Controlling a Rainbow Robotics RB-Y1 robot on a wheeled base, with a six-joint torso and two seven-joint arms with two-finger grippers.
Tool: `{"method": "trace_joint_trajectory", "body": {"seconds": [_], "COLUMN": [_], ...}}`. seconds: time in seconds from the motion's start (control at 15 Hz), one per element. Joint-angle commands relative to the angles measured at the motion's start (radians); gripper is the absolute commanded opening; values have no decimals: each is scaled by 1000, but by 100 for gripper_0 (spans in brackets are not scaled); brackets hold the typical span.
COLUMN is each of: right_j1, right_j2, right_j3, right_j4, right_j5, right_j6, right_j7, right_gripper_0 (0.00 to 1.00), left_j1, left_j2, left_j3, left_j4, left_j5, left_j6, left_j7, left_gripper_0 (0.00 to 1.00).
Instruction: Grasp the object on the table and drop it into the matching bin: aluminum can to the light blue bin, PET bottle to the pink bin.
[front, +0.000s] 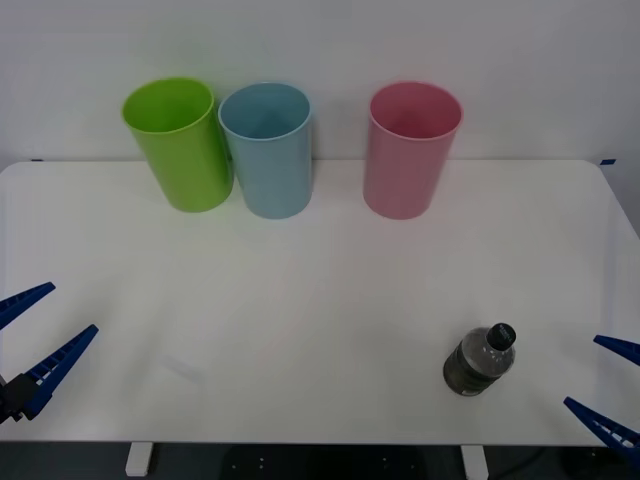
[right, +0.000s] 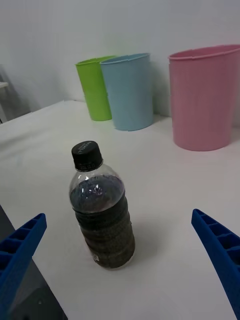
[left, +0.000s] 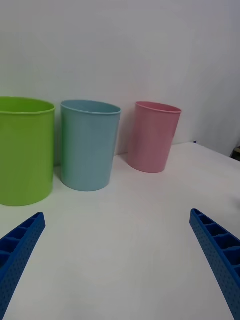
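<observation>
The PET bottle (front: 480, 360), small, dark-tinted with a black cap, stands upright on the white table (front: 320, 290) near its front right. My right gripper (front: 611, 384) hangs open at the table's right front edge, just right of the bottle and apart from it. In the right wrist view the bottle (right: 101, 212) stands ahead of the spread blue fingers (right: 215, 245). The pink bin (front: 410, 150) stands at the back, right of centre, with the light blue bin (front: 268, 150) to its left. My left gripper (front: 42, 335) is open at the front left edge, holding nothing.
A lime green bin (front: 180, 145) stands just left of the light blue bin at the back. The left wrist view shows the green bin (left: 25, 150), the light blue bin (left: 89, 145) and the pink bin (left: 152, 135) in a row against a white wall.
</observation>
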Motion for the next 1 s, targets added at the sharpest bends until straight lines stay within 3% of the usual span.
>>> {"method": "trace_joint_trajectory", "body": {"seconds": [0.07,0.33,0.73,1.0], "right_j1": [-20,-49,-86,-107], "right_j2": [-18,-19,-13,48], "right_j3": [25,61,120,126], "right_j4": [48,108,164,166], "right_j5": [10,39,53,85], "right_j6": [1,1,5,19], "right_j7": [100,200,232,249], "right_gripper_0": [100,100,100,100], "left_j1": [0,0,0,0], "left_j2": [0,0,0,0], "left_j3": [0,0,0,0], "left_j4": [0,0,0,0], "left_j5": [0,0,0,0], "left_j6": [0,0,0,0], "left_j7": [0,0,0,0], "left_gripper_0": [100,100,100,100]}}
